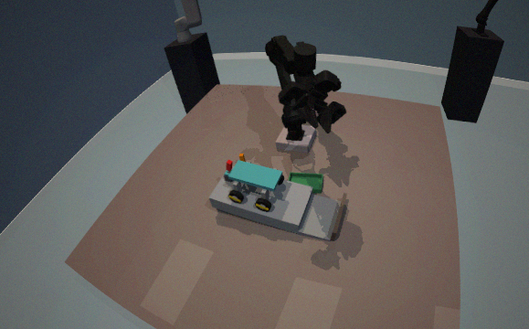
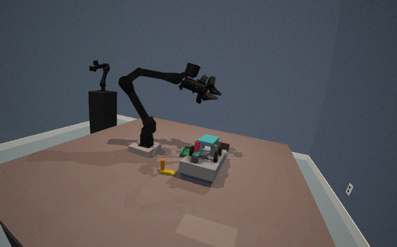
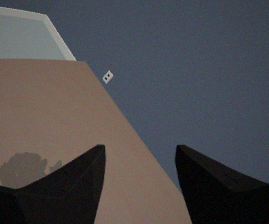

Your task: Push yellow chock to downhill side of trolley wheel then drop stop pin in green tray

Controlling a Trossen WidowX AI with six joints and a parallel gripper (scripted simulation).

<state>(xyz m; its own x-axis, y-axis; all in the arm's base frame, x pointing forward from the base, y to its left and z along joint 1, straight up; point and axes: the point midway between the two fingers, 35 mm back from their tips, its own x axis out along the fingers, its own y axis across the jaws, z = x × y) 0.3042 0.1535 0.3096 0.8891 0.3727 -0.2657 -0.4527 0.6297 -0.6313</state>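
Observation:
The trolley [image 1: 255,175] [image 2: 208,139], with a teal top and black-and-yellow wheels, stands on the grey ramp [image 1: 291,206] [image 2: 196,167]. The red-headed stop pin [image 1: 229,165] [image 2: 197,146] is upright at the trolley's uphill end. The yellow chock [image 2: 168,172] lies on the table beside the ramp's uphill end, on the arm's side, its orange handle [image 1: 242,157] [image 2: 162,165] upright; the trolley hides its base in the top view. The green tray [image 1: 306,175] [image 2: 184,151] is beside the ramp. My gripper [image 1: 322,128] [image 2: 219,96] [image 3: 140,153] is part open and empty, high above the table, away from the trolley.
A brown end board [image 1: 340,216] [image 2: 225,146] stands at the ramp's low end. The arm's pale base block [image 1: 292,145] [image 2: 145,149] is behind the tray. The wrist view shows the table edge and the wall, with none of the task's objects.

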